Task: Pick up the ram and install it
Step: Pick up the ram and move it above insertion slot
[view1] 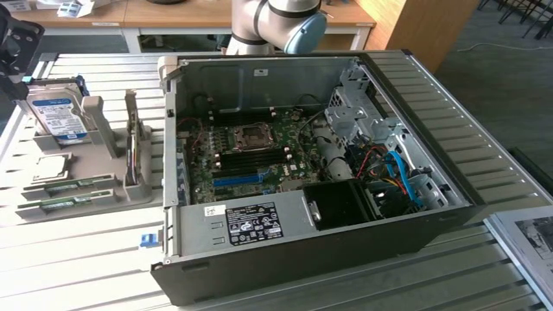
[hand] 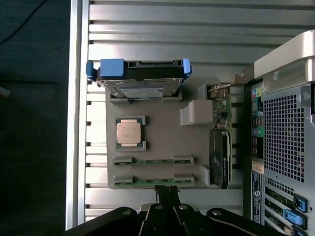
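Observation:
Two ram sticks, thin green boards, lie side by side in slots of the grey holder tray (hand: 162, 132): one ram stick (hand: 153, 161) (view1: 67, 187) and a second ram stick (hand: 153, 181) (view1: 62, 205) nearer the tray's edge. My gripper (hand: 166, 191) hangs above the tray just outside that edge, closest to the second stick, shut with nothing between its fingers. In the exterior view the gripper (view1: 12, 78) is a dark shape high over the tray's far left. The open computer case (view1: 311, 168) lies to the exterior view's right of the tray, motherboard (view1: 255, 159) exposed.
The tray also holds a silver hard drive (hand: 140, 81) (view1: 56, 116) with blue clips, a square CPU (hand: 130, 132) (view1: 50, 167) and upright cards (hand: 220, 164) (view1: 131, 142) beside the case. The slatted metal table (view1: 78, 253) ends close behind the tray. A framed sheet (view1: 531, 240) lies at the exterior view's right.

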